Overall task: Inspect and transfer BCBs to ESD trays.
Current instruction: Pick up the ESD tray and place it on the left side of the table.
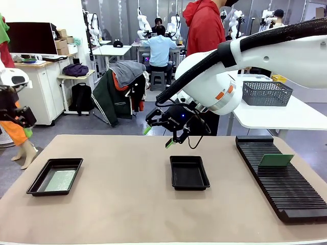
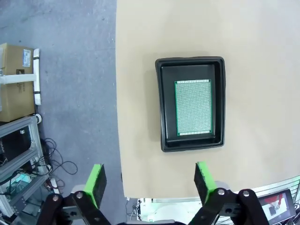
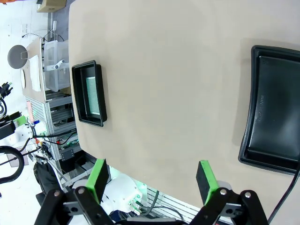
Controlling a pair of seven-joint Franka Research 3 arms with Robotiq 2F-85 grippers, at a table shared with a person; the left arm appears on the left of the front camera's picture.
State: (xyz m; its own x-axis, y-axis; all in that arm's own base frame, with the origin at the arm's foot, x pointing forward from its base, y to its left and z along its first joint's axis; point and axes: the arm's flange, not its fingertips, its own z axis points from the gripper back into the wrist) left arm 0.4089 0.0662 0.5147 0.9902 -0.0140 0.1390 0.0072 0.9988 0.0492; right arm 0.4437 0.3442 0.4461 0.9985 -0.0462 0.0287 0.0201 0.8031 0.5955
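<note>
Two ESD trays lie on the tan table. The left tray [image 1: 33, 187] holds a BCB [image 1: 60, 180] lying flat. The middle tray [image 1: 189, 174] is bare. Another BCB [image 1: 276, 160] stands upright in the black slotted rack [image 1: 286, 194] on the right. My right gripper [image 1: 158, 136] hangs open above the table behind the middle tray, holding nothing. In the left wrist view my left gripper [image 2: 150, 183] is open high above the tray [image 2: 162, 103] and its BCB [image 2: 193, 107]. In the right wrist view the open right gripper [image 3: 152, 180] looks down on both trays [image 3: 78, 93] [image 3: 276, 112].
A person in a red hoodie [image 1: 205, 25] stands at the far side, behind my right arm. A grey mesh basket [image 1: 266, 93] sits on a white side table at the right. My left arm [image 1: 13, 107] is at the picture's left edge, off the table.
</note>
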